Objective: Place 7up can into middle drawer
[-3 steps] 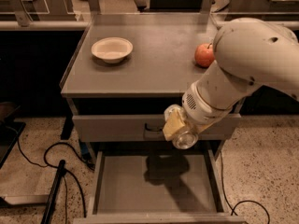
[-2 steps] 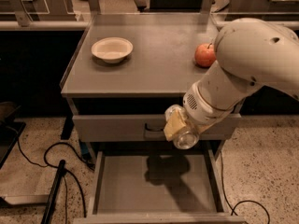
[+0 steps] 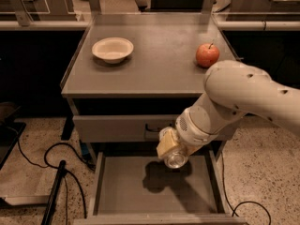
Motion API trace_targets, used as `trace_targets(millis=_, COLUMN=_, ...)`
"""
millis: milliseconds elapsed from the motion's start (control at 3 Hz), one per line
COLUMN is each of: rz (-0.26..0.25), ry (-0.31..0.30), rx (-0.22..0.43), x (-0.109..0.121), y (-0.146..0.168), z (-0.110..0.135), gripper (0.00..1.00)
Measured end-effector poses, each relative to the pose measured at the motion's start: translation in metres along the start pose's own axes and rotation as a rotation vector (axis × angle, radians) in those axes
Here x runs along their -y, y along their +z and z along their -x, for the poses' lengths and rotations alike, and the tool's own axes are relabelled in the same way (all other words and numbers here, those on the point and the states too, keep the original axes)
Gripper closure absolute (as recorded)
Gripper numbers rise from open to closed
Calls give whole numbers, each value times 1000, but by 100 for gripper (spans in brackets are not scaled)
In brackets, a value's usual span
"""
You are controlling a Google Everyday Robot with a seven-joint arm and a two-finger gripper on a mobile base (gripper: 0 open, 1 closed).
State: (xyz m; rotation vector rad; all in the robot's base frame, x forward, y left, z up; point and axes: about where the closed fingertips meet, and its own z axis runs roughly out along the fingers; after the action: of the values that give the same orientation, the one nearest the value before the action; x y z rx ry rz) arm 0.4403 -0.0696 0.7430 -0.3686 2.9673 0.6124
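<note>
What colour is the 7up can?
Silvery 7up can, camera view; tool holds it over the middle drawer.

Dim, seemingly overhead light; hand (image 3: pixel 172 154) over middle drawer (image 3: pixel 122 191) casts shadow.

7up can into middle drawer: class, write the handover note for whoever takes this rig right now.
Gripper: shut on the 7up can, hanging above the middle drawer, near its back.
Drawer open; can in the air, off its floor.
Done: can picked up, drawer open.
Left: lower, release, withdraw.
Apple and white bowl on top: leave them.
</note>
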Motion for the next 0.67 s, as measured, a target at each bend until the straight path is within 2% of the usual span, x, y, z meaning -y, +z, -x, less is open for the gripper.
trace_targets(millis=333, rz=62, ry=77, rx=-6, x=18, y=63, z=1, gripper=100)
trace_targets(millis=667, rz=63, ry=78, rx=-6, x=19, y=65, z=2, gripper=100)
